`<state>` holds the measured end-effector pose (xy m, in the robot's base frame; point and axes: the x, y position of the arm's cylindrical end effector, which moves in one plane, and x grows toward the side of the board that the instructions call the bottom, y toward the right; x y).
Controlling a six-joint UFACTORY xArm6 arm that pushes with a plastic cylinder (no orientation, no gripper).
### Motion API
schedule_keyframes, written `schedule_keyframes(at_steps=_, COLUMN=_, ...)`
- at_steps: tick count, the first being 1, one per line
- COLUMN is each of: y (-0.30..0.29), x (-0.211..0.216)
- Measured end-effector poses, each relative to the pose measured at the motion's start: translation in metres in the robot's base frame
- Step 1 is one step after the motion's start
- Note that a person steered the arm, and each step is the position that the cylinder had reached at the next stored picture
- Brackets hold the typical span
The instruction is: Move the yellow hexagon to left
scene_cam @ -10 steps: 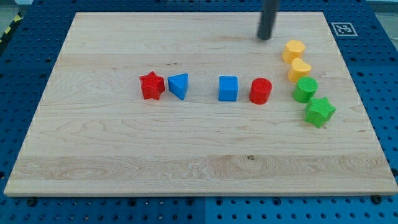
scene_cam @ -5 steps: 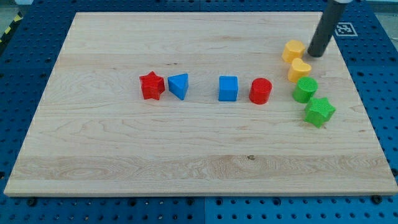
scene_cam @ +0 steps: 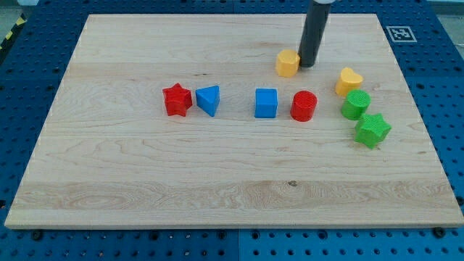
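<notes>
The yellow hexagon lies on the wooden board, above and between the blue cube and the red cylinder. My tip stands right against the hexagon's right side. A yellow heart lies further to the view's right, apart from the hexagon.
A red star and a blue triangular block lie left of centre. A green cylinder and a green star sit below the yellow heart near the right edge. A marker tag is at the board's top right corner.
My tip went from the hexagon's right side leftward, and the yellow hexagon slid left with it, away from the yellow heart. The other blocks have not moved.
</notes>
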<state>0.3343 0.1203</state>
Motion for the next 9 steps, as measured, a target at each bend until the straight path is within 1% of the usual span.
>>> schedule_keyframes(at_steps=3, y=-0.067, x=0.000)
schedule_keyframes(at_steps=4, y=-0.071, x=0.004)
schedule_keyframes(at_steps=5, y=-0.066, x=0.025)
schedule_keyframes(at_steps=6, y=-0.066, x=0.034)
schedule_keyframes(at_steps=7, y=-0.081, x=0.032)
schedule_keyframes(at_steps=9, y=-0.140, x=0.028)
